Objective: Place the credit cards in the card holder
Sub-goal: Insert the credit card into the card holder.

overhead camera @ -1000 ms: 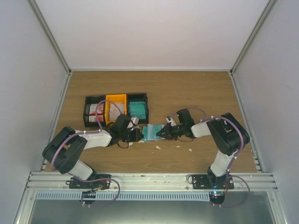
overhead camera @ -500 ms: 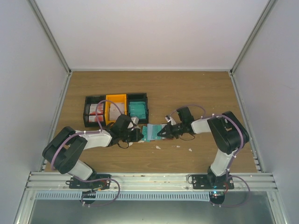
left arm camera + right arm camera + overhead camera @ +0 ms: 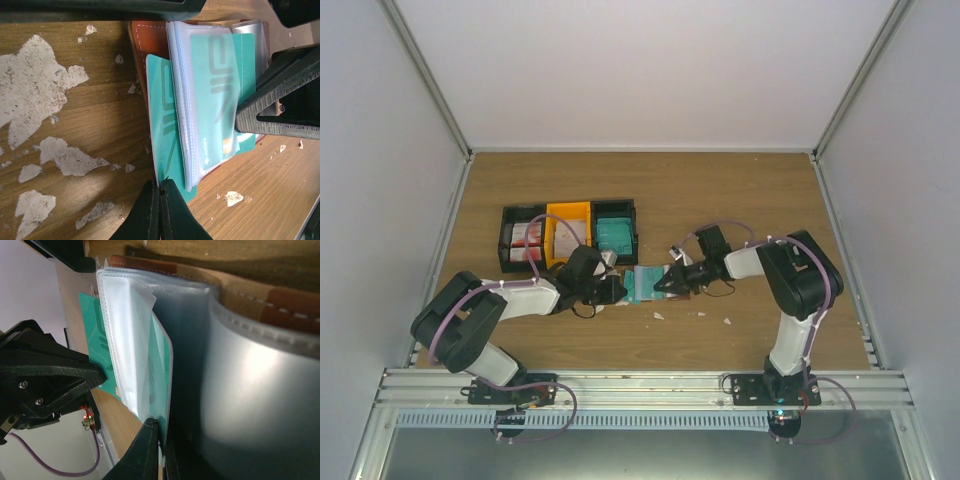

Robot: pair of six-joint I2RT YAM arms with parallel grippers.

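Note:
The reddish-brown card holder (image 3: 646, 284) lies open on the table between both grippers; its leather edge (image 3: 150, 37) and its clear pockets (image 3: 200, 100) show in the left wrist view. One teal credit card (image 3: 220, 85) sits inside a pocket. My left gripper (image 3: 160, 186) is shut on the near edge of a second teal card (image 3: 162, 120), which lies half under the stack of pockets. My right gripper (image 3: 161, 429) holds the edge of a teal card that is partly in a clear pocket. From above, the left gripper (image 3: 613, 289) and right gripper (image 3: 666, 285) flank the holder.
Joined black and orange bins (image 3: 570, 232) stand just behind the left gripper, with red and pale cards (image 3: 527, 240) in the left bin and teal cards (image 3: 615, 236) in the right one. Small white scraps (image 3: 727, 322) lie on the wood in front of the holder.
My right arm has drawn in to the left, its gripper turned a little in place over the holder. My left arm and the teal card have barely moved.

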